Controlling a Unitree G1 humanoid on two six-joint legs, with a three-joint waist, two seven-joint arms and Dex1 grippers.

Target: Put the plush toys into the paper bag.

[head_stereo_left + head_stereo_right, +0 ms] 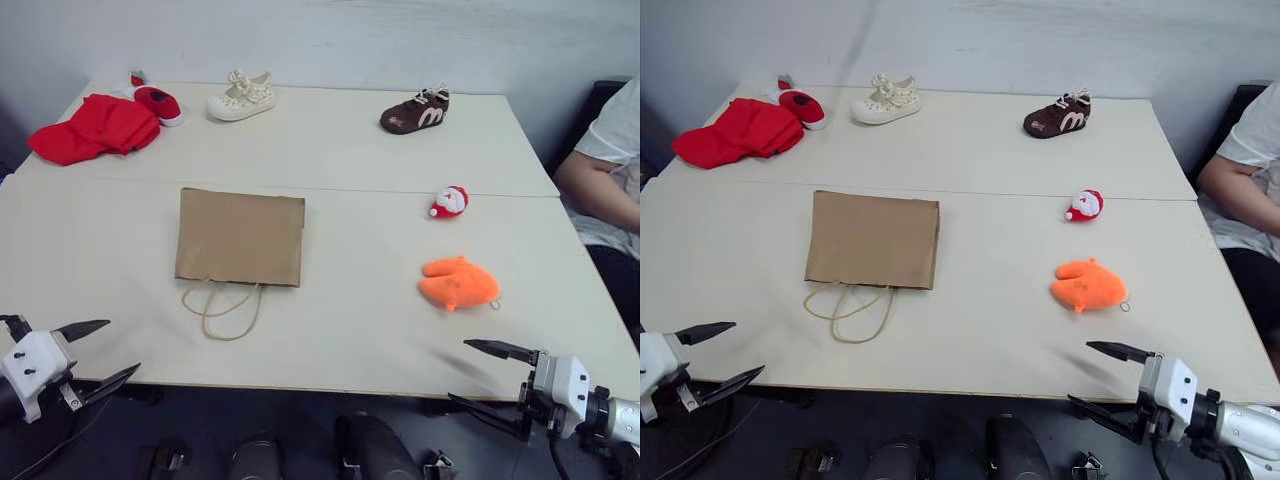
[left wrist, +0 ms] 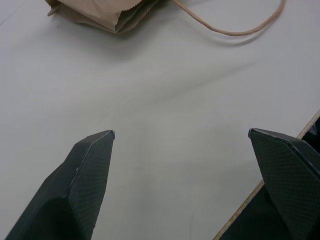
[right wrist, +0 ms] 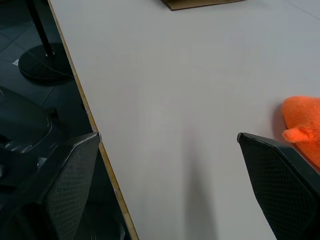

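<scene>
A brown paper bag point(image 1: 241, 236) lies flat on the white table point(image 1: 340, 330), its loop handles point(image 1: 222, 305) toward me. To its right rests an orange mitten plush point(image 1: 458, 282), and farther back a small red-and-white Santa plush point(image 1: 450, 202). My left gripper point(image 1: 100, 354) hovers open at the table's near left edge, empty, well short of the bag. At the near right edge my right gripper point(image 1: 478, 374) is open and empty, below the orange plush, whose edge point(image 3: 302, 125) shows in the right wrist view.
At the back of the table lie a red cloth point(image 1: 95, 128), a small red shoe point(image 1: 157, 103), a cream shoe point(image 1: 241, 97) and a brown shoe point(image 1: 415, 112). A person point(image 1: 610, 170) sits at the right side. A seam point(image 1: 300, 189) joins two tabletops.
</scene>
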